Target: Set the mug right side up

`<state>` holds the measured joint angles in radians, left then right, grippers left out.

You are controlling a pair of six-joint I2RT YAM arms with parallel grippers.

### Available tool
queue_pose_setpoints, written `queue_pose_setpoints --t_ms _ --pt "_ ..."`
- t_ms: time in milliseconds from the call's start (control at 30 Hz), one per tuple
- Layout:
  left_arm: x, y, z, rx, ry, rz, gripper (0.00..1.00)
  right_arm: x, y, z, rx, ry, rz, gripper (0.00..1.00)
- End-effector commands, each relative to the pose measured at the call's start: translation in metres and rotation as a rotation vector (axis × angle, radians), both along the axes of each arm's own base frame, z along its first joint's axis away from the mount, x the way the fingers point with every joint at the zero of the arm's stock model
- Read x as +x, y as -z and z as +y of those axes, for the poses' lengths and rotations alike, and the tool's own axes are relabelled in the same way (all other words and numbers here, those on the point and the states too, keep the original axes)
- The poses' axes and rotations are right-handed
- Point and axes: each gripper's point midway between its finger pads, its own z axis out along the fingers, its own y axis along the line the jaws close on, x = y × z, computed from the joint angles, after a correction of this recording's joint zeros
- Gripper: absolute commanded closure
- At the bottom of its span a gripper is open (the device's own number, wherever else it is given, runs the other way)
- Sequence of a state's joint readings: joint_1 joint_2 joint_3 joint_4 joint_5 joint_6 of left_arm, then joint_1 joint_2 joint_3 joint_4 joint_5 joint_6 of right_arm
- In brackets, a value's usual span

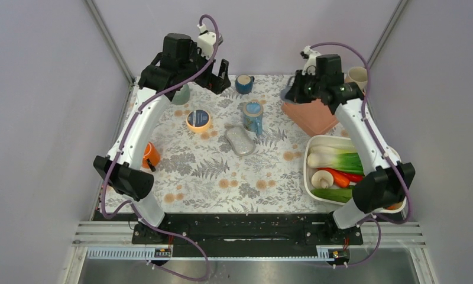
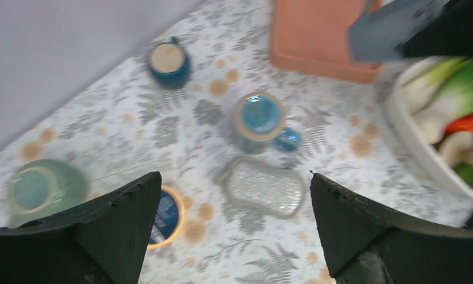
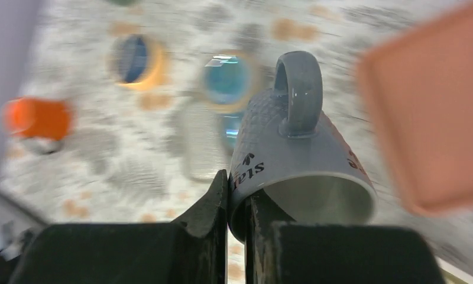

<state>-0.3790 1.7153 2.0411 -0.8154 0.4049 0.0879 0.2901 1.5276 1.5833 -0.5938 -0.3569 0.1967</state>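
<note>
In the right wrist view a grey mug (image 3: 299,148) with dark lettering hangs in the air above the table, tilted, with its handle pointing away and its open mouth toward the camera. My right gripper (image 3: 237,183) is shut on its rim, one finger inside and one outside. In the left wrist view the mug (image 2: 388,29) shows at the top right over the salmon board. In the top view my right gripper (image 1: 296,92) is at the back right and the mug shows in part just left of its fingers. My left gripper (image 1: 221,76) (image 2: 234,177) is open and empty, high over the back left.
On the floral cloth stand a dark blue mug (image 1: 244,84), a blue mug with a tan rim (image 1: 253,115), a grey sponge (image 1: 240,141), a tape roll (image 1: 198,120), a green cup (image 1: 181,93) and an orange cup (image 1: 150,155). A salmon board (image 1: 310,115), a white vegetable tray (image 1: 310,171) and a cream mug (image 1: 357,76) are at the right.
</note>
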Motion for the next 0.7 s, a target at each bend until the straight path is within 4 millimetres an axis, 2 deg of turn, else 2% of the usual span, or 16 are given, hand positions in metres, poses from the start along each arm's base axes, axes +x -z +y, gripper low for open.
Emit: queue_pose_setpoints --t_ms 0,100,133,167,300,400,533,667 --pt "0.019 -0.018 0.059 0.248 -0.196 -0.195 0.01 0.029 0.057 -0.124 -0.495 0.222 0.157 1.0" --pt "0.01 0.007 0.07 0.321 -0.192 -0.153 0.01 0.056 0.078 -0.161 -0.647 0.22 0.237 1.0" --pt "0.007 0.01 0.072 0.331 -0.19 -0.147 0.01 0.064 0.083 -0.171 -0.692 0.221 0.258 1.0" --pt "0.003 0.02 0.074 0.352 -0.181 -0.13 0.01 0.075 0.082 -0.183 -0.734 0.236 0.262 1.0" --pt "-0.015 0.048 0.083 0.416 -0.142 -0.069 0.01 0.098 0.106 -0.224 -0.837 0.264 0.333 1.0" --pt "-0.024 0.065 0.088 0.45 -0.116 -0.032 0.01 0.114 0.123 -0.233 -0.847 0.22 0.334 1.0" --pt "-0.027 0.073 0.092 0.462 -0.112 -0.006 0.01 0.127 0.149 -0.223 -0.834 0.098 0.316 1.0" --pt "-0.031 0.079 0.092 0.463 -0.092 0.018 0.01 0.126 0.166 -0.241 -0.82 0.098 0.361 1.0"
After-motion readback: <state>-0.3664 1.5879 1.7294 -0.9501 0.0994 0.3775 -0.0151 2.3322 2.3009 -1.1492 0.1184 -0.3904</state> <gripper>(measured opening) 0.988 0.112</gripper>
